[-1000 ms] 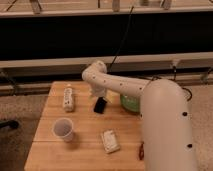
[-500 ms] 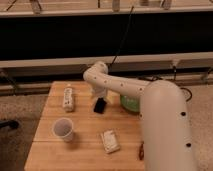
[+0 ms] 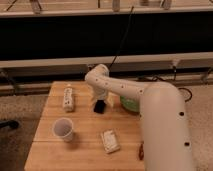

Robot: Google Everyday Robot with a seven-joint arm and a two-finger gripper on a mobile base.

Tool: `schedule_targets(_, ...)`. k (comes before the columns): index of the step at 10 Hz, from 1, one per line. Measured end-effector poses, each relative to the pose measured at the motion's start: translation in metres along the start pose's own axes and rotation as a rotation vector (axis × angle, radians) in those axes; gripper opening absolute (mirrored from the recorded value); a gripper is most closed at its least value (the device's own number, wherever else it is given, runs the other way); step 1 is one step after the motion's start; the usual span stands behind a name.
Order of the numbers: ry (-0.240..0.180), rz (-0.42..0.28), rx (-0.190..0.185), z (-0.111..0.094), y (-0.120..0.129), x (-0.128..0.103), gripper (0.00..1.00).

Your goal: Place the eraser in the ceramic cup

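The eraser [image 3: 100,107] is a small flat black block on the wooden table [image 3: 85,150], near its middle back. My gripper [image 3: 100,99] is directly above the eraser at the end of the white arm; its tip meets the eraser's top edge. The ceramic cup [image 3: 63,129] is white with a greyish inside. It stands upright on the table to the front left of the eraser, well apart from the gripper.
A white-beige packet [image 3: 110,140] lies in front of the eraser. A pale oblong item [image 3: 68,98] lies at the back left. A green bowl [image 3: 128,104] sits to the right, partly behind my arm. A dark red item [image 3: 141,150] lies at the front right edge.
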Motion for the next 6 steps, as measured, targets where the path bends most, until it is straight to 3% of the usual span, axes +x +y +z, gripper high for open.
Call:
schedule_targets(1, -0.003, 0.002, -0.001, 0.0022, 0.0004, 0.0004, 0.77)
schedule_targets(6, -0.014, -0.003, -0.002, 0.0091, 0.0041, -0.0018, 0.28)
